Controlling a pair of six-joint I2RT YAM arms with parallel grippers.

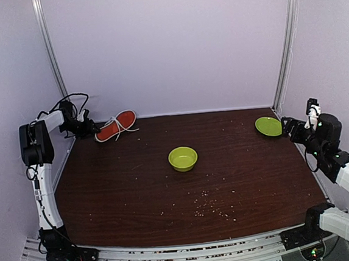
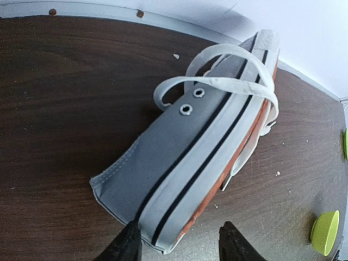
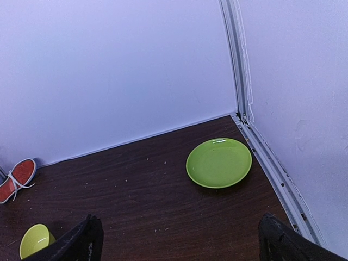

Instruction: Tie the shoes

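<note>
Approach step: left pincer (image 2: 179,227) released, straddling heel of side-lying sneaker (image 2: 185,157); right pincer (image 3: 179,223) released, empty. Next move likely requires clenching the heel, then righting it.

You can see one grey shoe (image 1: 116,126) at the far left corner of the dark table (image 1: 228,181). It lies tipped on its side, so its red-orange bottom shows. Its long white laces (image 2: 217,81) are loose and drape over the white rim.
</note>
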